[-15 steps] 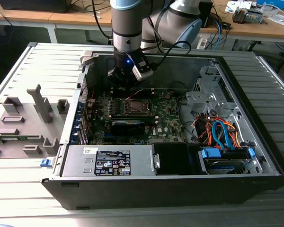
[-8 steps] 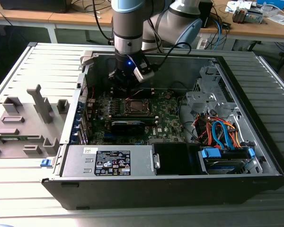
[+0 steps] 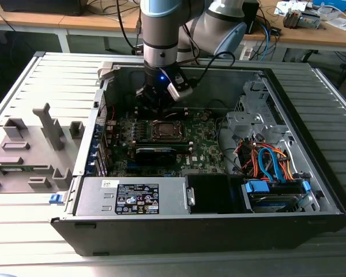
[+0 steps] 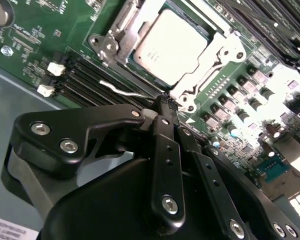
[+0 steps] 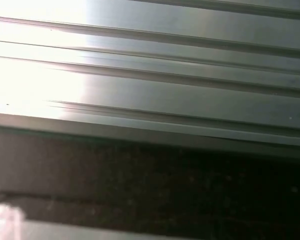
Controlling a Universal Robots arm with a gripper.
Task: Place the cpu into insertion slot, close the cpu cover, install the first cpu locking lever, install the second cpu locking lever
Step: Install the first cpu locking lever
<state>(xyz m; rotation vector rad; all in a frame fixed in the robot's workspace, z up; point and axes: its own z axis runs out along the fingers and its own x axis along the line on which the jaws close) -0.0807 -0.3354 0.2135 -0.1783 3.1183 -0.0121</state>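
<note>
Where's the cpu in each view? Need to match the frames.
Exterior view: cpu sits in the socket mid-motherboard, just below the gripper.
Second wrist view: cpu framed by the cpu cover, beyond the gripper.
First wrist view: not in it.
Shared landmark: the cpu cover.

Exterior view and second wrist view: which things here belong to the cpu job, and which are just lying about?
Job:
cpu, seated in the insertion slot
cpu cover, closed over it
wire locking lever
end effector, tips at that lever

Lying about:
hard drive with blue clips
power supply
grey fixtures
</note>
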